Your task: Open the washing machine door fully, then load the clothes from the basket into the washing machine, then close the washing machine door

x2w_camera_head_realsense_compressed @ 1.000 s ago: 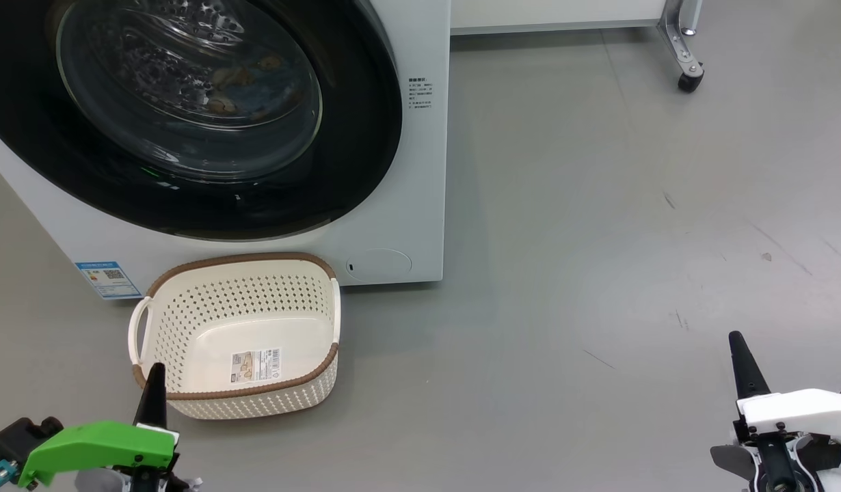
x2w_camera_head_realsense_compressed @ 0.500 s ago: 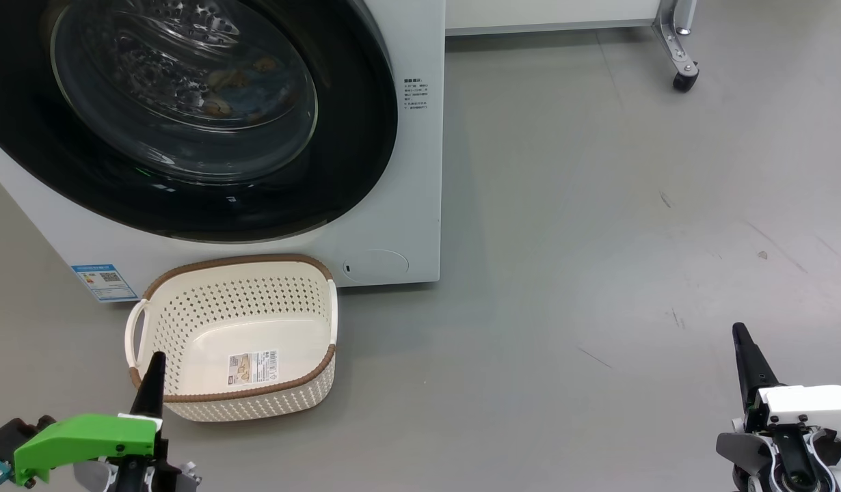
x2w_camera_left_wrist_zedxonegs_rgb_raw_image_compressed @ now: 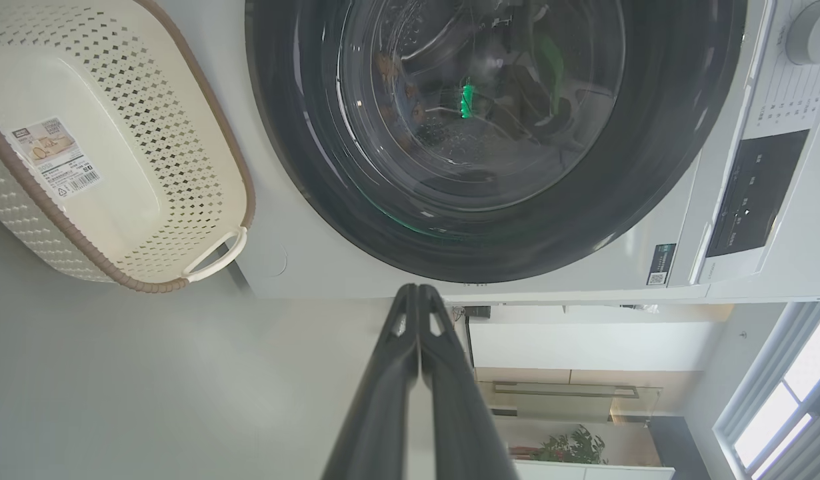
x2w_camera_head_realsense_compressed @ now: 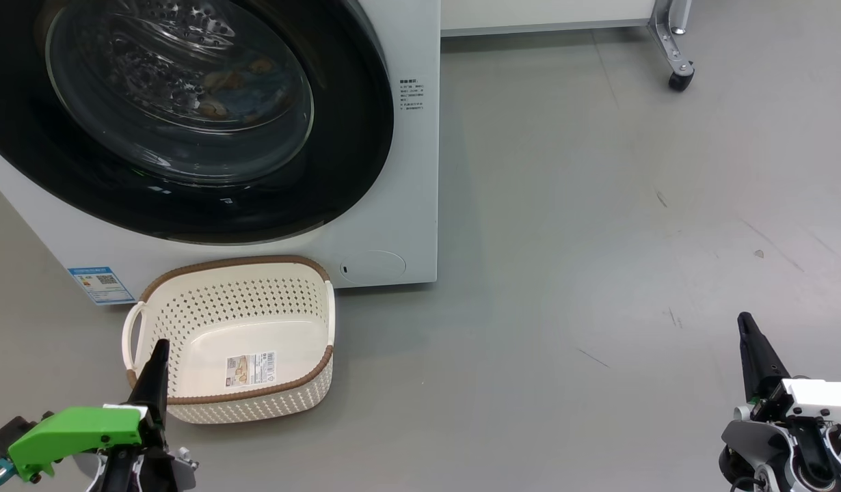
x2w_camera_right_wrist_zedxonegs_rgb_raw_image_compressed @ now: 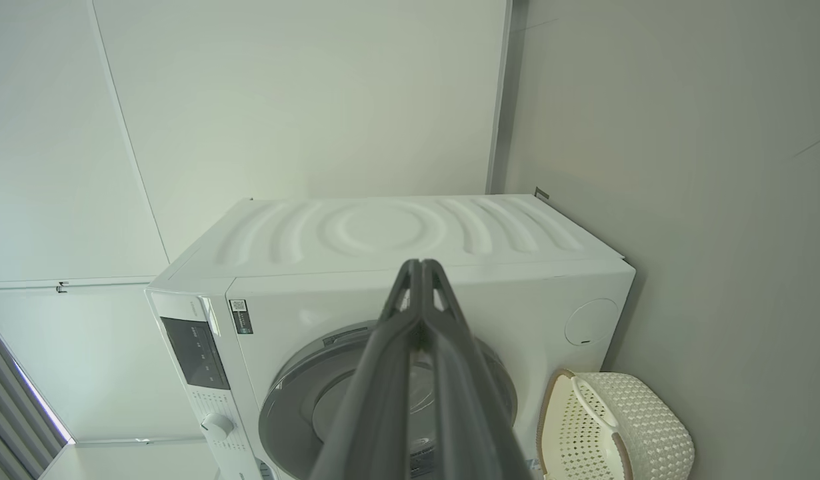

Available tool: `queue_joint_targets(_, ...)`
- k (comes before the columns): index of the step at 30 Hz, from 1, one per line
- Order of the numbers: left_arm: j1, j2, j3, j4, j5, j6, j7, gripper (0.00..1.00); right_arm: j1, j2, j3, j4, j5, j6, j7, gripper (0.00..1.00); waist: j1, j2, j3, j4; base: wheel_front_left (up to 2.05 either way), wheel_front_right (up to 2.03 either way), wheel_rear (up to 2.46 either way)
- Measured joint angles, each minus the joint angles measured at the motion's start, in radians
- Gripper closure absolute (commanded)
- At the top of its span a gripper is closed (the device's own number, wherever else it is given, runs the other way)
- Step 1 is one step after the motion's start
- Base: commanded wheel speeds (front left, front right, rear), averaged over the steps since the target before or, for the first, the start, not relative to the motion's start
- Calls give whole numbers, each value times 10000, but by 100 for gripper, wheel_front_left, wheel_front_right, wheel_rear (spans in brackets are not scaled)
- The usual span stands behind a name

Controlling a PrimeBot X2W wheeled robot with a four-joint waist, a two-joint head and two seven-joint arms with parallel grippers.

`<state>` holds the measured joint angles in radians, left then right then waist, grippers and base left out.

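Note:
The washing machine (x2w_camera_head_realsense_compressed: pixel 407 171) fills the upper left of the head view, and its black-rimmed round door (x2w_camera_head_realsense_compressed: pixel 338 171) sits flat against its front. Through the glass bowl (x2w_camera_head_realsense_compressed: pixel 181 89) I see blue clothes (x2w_camera_head_realsense_compressed: pixel 236 82) with orange-brown figures lying in the drum. On the floor in front stands the cream basket (x2w_camera_head_realsense_compressed: pixel 229 328), holding nothing but its label sticker. My left gripper (x2w_camera_head_realsense_compressed: pixel 159 348) is shut at the basket's near left corner. My right gripper (x2w_camera_head_realsense_compressed: pixel 745 322) is shut too, far right over bare floor. The left wrist view shows the door (x2w_camera_left_wrist_zedxonegs_rgb_raw_image_compressed: pixel 303 167) and basket (x2w_camera_left_wrist_zedxonegs_rgb_raw_image_compressed: pixel 117 167).
A metal leg on a caster (x2w_camera_head_realsense_compressed: pixel 677 75) stands at the upper right. Grey floor (x2w_camera_head_realsense_compressed: pixel 598 239) spreads to the right of the machine. A blue sticker (x2w_camera_head_realsense_compressed: pixel 100 284) marks the machine's lower left front. The right wrist view shows the machine (x2w_camera_right_wrist_zedxonegs_rgb_raw_image_compressed: pixel 397 267) against white walls.
The head camera has shifted, so the whole picture slid slightly left. Both grippers stay shut; the left has risen a little in the picture and the right tip sits a little higher.

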<state>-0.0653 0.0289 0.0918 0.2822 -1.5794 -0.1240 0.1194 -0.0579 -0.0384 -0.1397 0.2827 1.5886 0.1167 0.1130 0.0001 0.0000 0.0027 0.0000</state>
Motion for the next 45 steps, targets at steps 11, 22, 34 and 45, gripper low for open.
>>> queue_joint_targets(11,-5,0,0,-8,-174,0,-2,100,-8,2,-19,-2,113,52,0,100,0,0,0,0,0,0,0)
queue_joint_targets(22,-5,0,-2,-19,-188,0,-2,100,-8,2,-17,-4,115,52,0,100,0,0,1,0,0,0,0)
queue_joint_targets(34,-5,0,-4,-31,-199,0,-2,100,-8,4,-17,-8,115,52,-2,100,0,0,2,0,0,0,0)
queue_joint_targets(45,-4,0,-8,-38,-199,0,-4,100,-8,4,-15,-12,115,52,-2,100,-1,0,2,0,0,0,0)
